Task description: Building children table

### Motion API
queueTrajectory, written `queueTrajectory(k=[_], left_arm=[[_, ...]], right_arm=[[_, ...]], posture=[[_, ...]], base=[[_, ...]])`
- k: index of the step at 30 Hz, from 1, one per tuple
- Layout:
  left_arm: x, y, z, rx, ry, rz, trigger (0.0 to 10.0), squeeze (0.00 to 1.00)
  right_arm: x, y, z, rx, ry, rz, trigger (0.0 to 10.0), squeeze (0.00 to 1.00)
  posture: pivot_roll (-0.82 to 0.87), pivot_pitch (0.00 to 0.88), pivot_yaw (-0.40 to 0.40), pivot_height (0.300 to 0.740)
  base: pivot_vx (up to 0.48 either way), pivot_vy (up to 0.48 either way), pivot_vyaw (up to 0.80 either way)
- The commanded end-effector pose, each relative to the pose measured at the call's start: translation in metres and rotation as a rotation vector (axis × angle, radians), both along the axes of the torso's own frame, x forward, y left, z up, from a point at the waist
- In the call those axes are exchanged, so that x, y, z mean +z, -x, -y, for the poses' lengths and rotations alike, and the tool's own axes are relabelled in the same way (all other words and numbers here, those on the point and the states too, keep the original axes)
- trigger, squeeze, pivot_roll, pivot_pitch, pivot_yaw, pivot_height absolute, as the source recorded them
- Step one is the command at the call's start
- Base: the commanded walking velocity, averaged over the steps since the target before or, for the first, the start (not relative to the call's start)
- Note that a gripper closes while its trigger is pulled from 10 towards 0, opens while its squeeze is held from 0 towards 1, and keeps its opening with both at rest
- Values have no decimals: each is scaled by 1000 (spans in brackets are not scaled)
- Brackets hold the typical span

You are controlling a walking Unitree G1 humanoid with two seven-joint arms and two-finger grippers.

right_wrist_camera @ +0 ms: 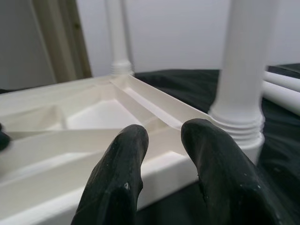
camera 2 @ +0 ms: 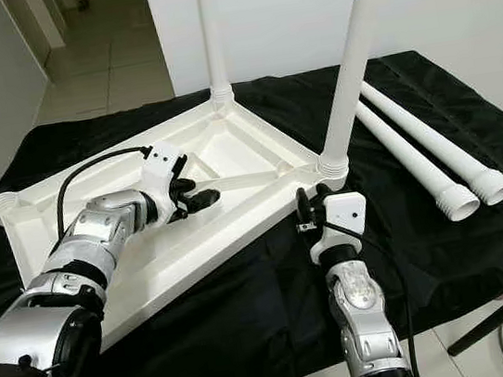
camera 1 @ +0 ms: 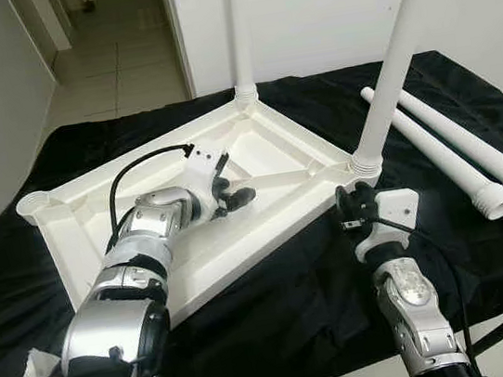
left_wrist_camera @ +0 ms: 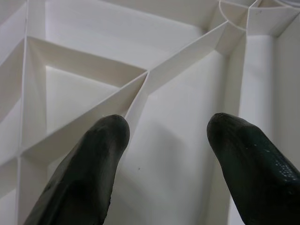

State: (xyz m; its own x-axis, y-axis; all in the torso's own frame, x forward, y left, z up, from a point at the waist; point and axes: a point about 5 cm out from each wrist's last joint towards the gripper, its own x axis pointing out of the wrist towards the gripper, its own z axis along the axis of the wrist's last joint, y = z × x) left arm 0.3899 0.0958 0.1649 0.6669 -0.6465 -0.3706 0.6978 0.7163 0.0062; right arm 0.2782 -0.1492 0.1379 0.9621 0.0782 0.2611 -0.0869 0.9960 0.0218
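Both grippers (camera 1: pixel 234 196) (camera 1: pixel 354 200) open at tabletop (camera 1: pixel 74 190).

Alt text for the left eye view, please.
A white tabletop lies upside down on a black cloth, two legs standing in its corners and two loose legs beside it. The open left gripper rests inside it; the right gripper sits by the right corner.

A surface draped in black cloth (camera 1: pixel 276 297) carries an upturned white tabletop (camera 1: pixel 195 253), its ribbed underside facing up, with two legs standing upright in its corners. Two loose white legs (camera 1: pixel 453 155) lie side by side on the cloth to the right, apart from the tabletop.
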Motion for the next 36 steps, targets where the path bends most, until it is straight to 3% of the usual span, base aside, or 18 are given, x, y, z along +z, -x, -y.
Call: queueTrajectory(k=[1, 6, 20, 24, 27, 28, 29, 30, 31, 32, 33, 36], left_arm=[[-1, -14, -31, 584, -195, 128, 10000, 0], [-8, -13, -32, 597, -260, 118, 10000, 0], [-7, -15, -33, 644, -275, 114, 10000, 0], [3, -19, -36, 666, -220, 147, 10000, 0], [11, -21, -42, 689, -110, 163, 10000, 0], [11, -21, -42, 689, -110, 163, 10000, 0], [10, -21, -43, 690, -101, 161, 10000, 341], [10, -21, -43, 690, -101, 161, 10000, 341], [8, -21, -43, 678, -104, 159, 10000, 788], [8, -21, -43, 678, -104, 159, 10000, 788], [7, -20, -43, 676, -105, 154, 10000, 1000], [5, -20, -43, 672, -115, 147, 10000, 1000]], right_arm=[[1, 3, -8, 58, -5, -5, 10000, 0], [3, 10, -11, 136, 76, -4, 10000, 0], [5, 11, -14, 145, 80, -4, 10000, 0], [5, 12, -16, 156, 83, -8, 10000, 0], [4, 12, -15, 162, 86, -15, 10000, 0], [4, 12, -15, 162, 86, -15, 10000, 0], [4, 11, -16, 165, 86, -15, 10000, 0], [4, 11, -16, 165, 86, -15, 10000, 0], [5, 11, -17, 172, 85, -14, 10000, 0], [5, 11, -17, 172, 85, -14, 10000, 0], [5, 12, -18, 181, 86, -17, 10000, 0], [4, 13, -19, 190, 90, -22, 10000, 0]], posture=[[-127, 0, 55, 740], [-139, 0, 63, 740], [-155, 0, 70, 740], [-157, 0, 72, 740], [-153, 0, 65, 740], [-153, 0, 65, 740], [-153, 0, 64, 740], [-153, 0, 64, 740], [-152, 0, 63, 740], [-152, 0, 63, 740], [-153, 0, 59, 740], [-153, 0, 58, 740]], base=[[0, 0, 0], [0, 0, 0], [0, 0, 0], [0, 0, 0], [0, 0, 0], [0, 0, 0], [0, 0, 0], [0, 0, 0], [0, 0, 0], [0, 0, 0], [0, 0, 0], [0, 0, 0]])
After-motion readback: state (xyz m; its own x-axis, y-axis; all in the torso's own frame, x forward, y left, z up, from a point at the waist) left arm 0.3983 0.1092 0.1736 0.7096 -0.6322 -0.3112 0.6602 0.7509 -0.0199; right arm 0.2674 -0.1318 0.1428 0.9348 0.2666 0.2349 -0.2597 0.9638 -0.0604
